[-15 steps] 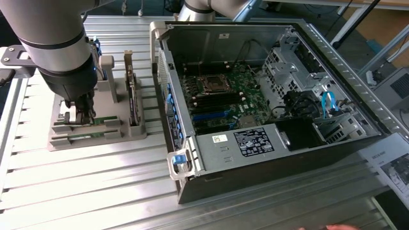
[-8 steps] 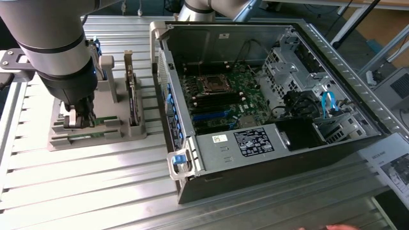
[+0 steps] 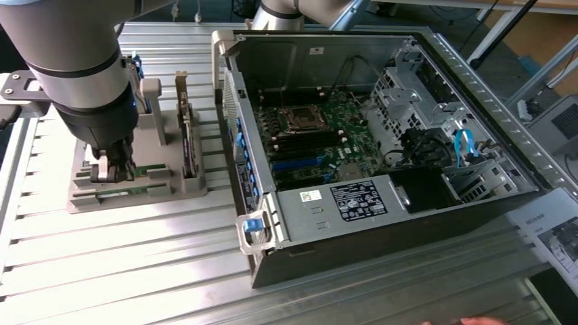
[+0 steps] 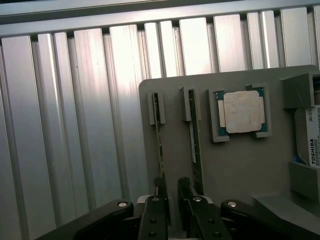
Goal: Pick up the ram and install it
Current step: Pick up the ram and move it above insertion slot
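With jaws released, the gripper (image 4: 172, 189) hovered at one end of the edge-up ram (image 4: 159, 145), whose long axis ran straight ahead, seemingly just off their gap.

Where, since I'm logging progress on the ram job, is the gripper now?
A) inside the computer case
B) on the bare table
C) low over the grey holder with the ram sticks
C: the gripper hangs low over the grey holder, at the upright ram sticks, outside the computer case.
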Controlling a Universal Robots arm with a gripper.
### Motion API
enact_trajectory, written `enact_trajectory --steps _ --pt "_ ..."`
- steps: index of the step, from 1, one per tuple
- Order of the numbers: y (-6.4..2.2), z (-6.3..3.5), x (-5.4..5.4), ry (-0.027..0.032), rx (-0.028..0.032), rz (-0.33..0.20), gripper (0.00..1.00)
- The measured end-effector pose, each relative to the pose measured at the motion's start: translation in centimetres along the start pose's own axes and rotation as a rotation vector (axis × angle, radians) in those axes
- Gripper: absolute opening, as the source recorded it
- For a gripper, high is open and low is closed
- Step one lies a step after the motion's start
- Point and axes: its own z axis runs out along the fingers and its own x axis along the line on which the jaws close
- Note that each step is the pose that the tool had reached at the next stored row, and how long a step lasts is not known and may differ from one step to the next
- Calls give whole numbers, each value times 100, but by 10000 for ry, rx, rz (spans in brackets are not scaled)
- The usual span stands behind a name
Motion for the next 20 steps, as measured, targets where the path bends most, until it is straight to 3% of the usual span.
enact_trajectory --steps 20 --pt "-5 191 7 1 -1 0 24"
